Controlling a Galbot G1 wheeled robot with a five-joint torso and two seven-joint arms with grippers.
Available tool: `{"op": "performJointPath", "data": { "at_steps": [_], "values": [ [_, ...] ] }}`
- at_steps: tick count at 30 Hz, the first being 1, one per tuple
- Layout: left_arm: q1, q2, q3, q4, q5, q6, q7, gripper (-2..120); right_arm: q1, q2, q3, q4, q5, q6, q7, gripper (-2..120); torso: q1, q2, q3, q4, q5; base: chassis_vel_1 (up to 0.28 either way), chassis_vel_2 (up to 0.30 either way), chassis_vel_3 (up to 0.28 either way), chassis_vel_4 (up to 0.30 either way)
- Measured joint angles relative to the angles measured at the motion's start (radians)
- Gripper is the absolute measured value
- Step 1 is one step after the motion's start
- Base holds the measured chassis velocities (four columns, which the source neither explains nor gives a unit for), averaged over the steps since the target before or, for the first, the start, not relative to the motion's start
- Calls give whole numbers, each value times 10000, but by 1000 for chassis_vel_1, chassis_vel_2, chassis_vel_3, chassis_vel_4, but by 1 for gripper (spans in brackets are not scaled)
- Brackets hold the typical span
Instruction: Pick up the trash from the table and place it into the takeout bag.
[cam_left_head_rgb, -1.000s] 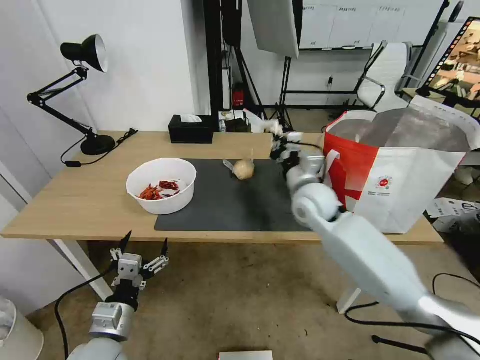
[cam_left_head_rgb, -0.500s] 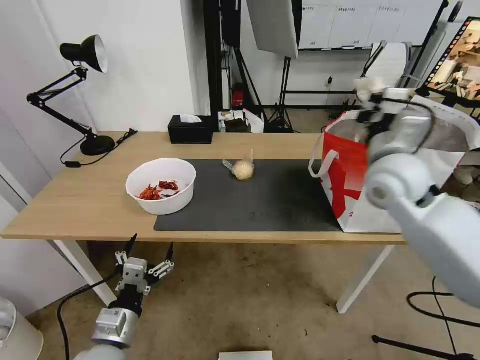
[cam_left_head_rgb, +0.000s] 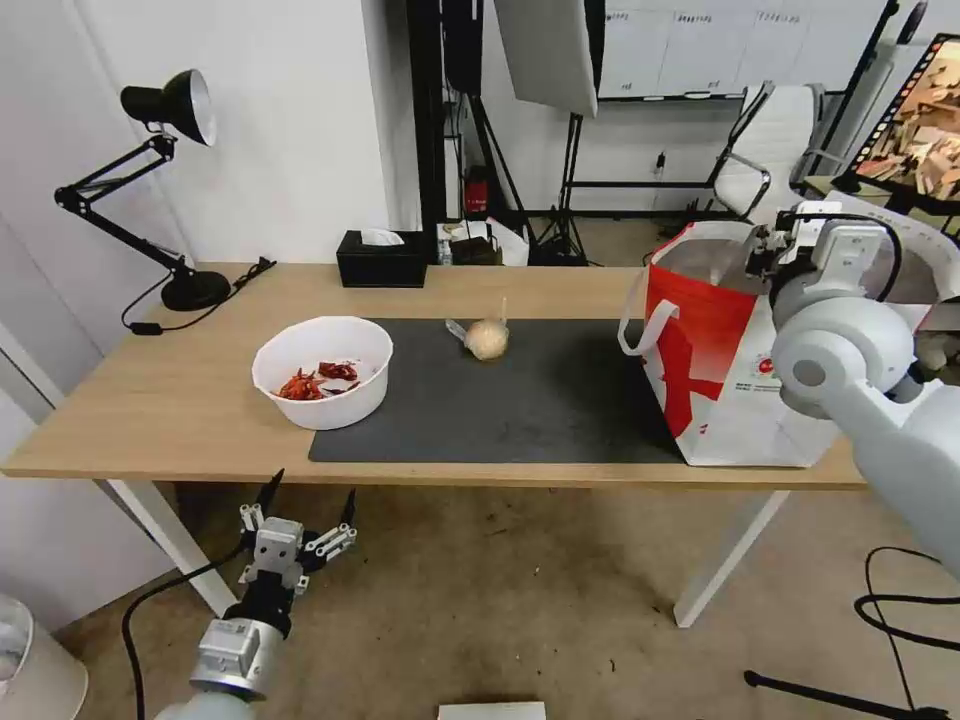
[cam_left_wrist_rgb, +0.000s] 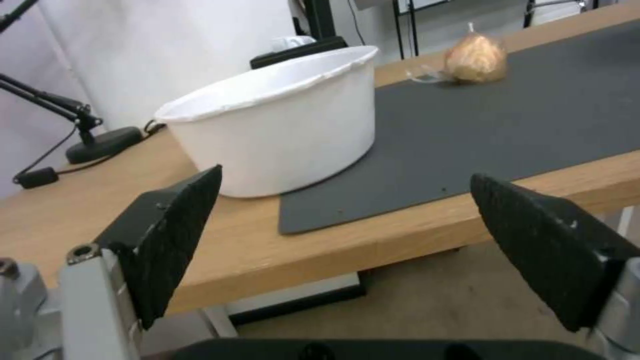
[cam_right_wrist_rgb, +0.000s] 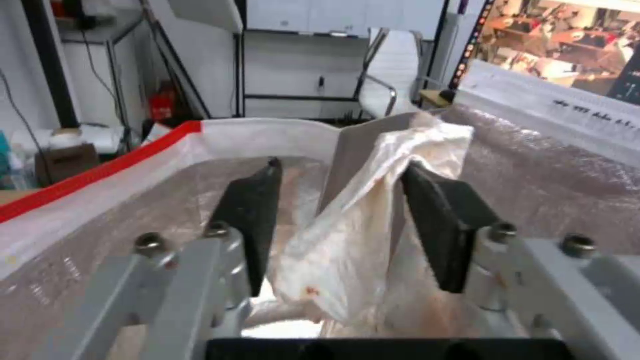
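A: The right gripper (cam_right_wrist_rgb: 340, 220) has been carried from above the mat to over the takeout bag (cam_left_head_rgb: 740, 400); its jaws are opening around the crumpled tissue (cam_right_wrist_rgb: 360, 210), inside the foil-lined mouth.

B: And the left gripper (cam_left_head_rgb: 305, 505)?

A: It is being held wide open in front of the table (cam_left_head_rgb: 150, 400) edge. The white bowl (cam_left_head_rgb: 322, 370) and wrapped ball (cam_left_head_rgb: 487, 338) are being left on the mat (cam_left_head_rgb: 500, 400).

The right gripper (cam_right_wrist_rgb: 340, 220) sits above the takeout bag (cam_right_wrist_rgb: 100, 190), inside its foil-lined mouth. Crumpled white tissue (cam_right_wrist_rgb: 360, 210) lies between the parted fingers (cam_right_wrist_rgb: 257, 210); contact cannot be determined.
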Motion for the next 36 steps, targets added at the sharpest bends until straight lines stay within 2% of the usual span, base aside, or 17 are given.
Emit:
{"op": "performJointPath", "data": {
  "at_steps": [3,6,7,9,10,12,13,16,20,24,27,28,29,31,32,34,36],
  "values": [
    [36,15,0,-69,-5,18,-59,100,208,-1,-140,29,391,-216,91,63,-1,0,0,0,0,0,0,0,0],
    [91,-35,-1,-122,-8,21,-74,100,568,-12,-192,15,1873,-418,371,78,0,0,-1,-1,0,0,0,0,0],
    [91,-35,-1,-122,-8,21,-74,100,568,-12,-192,15,1873,-418,371,78,0,0,-1,-1,0,0,0,0,0],
    [161,-114,23,-152,13,16,-83,100,909,107,-147,-70,3369,79,901,87,0,0,0,-2,1,0,0,0,0],
    [161,-114,23,-152,13,16,-83,100,909,107,-147,-70,3369,79,901,87,0,0,0,-2,1,0,0,0,0],
    [254,-203,61,-170,87,-19,-86,100,1347,393,220,-204,5656,1223,1712,98,-1,0,0,2,-2,0,0,0,0],
    [254,-203,61,-170,87,-19,-86,100,1347,393,220,-204,5656,1223,1712,98,-1,0,0,2,-2,0,0,0,0],
    [315,-228,56,-229,119,-49,-92,100,1599,602,605,-318,7062,2547,2093,100,-1,0,0,-1,-1,0,0,0,0],
    [361,-230,40,-251,140,-73,-94,100,1795,731,771,-428,7560,2947,2666,100,0,1,-1,0,1,0,0,0,0],
    [466,-269,29,-285,225,-161,-97,100,2105,533,550,-698,7587,1930,3759,100,0,0,-1,-1,1,0,0,0,0],
    [553,-314,29,-317,296,-206,-98,100,2591,36,40,-871,7767,-80,4394,100,0,0,0,-2,4,0,0,0,0],
    [553,-314,29,-317,296,-206,-98,100,2591,36,40,-871,7767,-80,4394,100,0,0,0,-2,4,0,0,0,0],
    [568,-322,30,-321,313,-217,-99,100,2855,-206,-212,-942,7749,-821,4248,100,0,0,-1,-2,2,0,0,0,0],
    [597,-334,32,-334,340,-232,-99,100,3505,-910,-960,-1069,7176,-1633,2575,100,0,0,0,-1,2,0,0,0,0],
    [597,-334,32,-334,340,-232,-99,100,3505,-910,-960,-1069,7176,-1633,2575,100,0,0,0,-1,2,0,0,0,0],
    [604,-349,40,-366,363,-246,-100,100,4641,-1644,-2323,-1217,6712,-1824,805,100,-1,1,-1,-5,0,0,0,0,0],
    [604,-351,41,-367,364,-246,-101,100,4738,-1684,-2438,-1235,6673,-1826,696,100,0,1,-2,-5,0,0,0,0,0]
  ]
}}
